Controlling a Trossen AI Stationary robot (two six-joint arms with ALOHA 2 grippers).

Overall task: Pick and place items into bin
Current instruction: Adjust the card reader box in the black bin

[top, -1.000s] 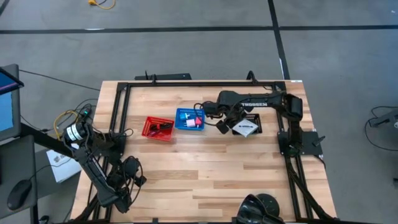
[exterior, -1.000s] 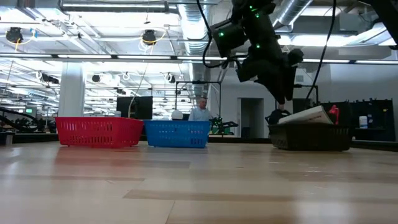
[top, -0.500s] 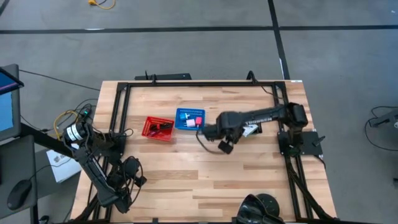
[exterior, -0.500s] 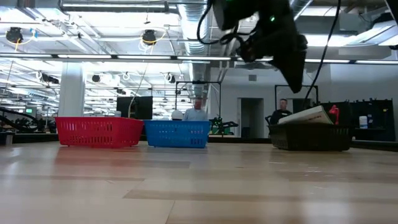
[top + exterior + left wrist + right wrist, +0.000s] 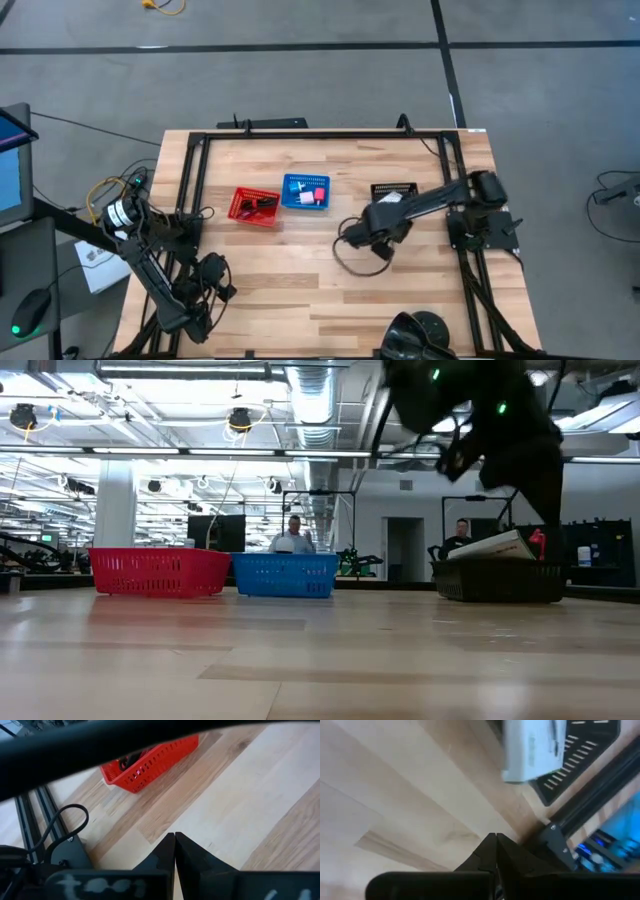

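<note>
My right gripper [image 5: 384,250] [image 5: 496,840] hangs shut over bare wood, to the near side of the black basket [image 5: 393,189] and clear of it. A white card packet [image 5: 532,745] [image 5: 490,547] lies tilted in that basket. The blue basket [image 5: 305,192] holds a pink cube [image 5: 320,198]. In the red basket [image 5: 256,207] lies a dark cord [image 5: 264,204]. My left gripper [image 5: 222,285] [image 5: 175,840] waits shut and holding nothing at the table's near left.
A black metal frame [image 5: 190,180] runs around the table's edges. Open wood [image 5: 300,270] lies between the baskets and the near edge. In the low view, two people [image 5: 293,535] stand in the room far behind the table.
My right arm has swung from reaching left across the black basket toward the blue one. It now slants toward the table's near edge. Its gripper has gone toward the near edge and a little right, away from the baskets. The baskets and their contents have stayed put.
</note>
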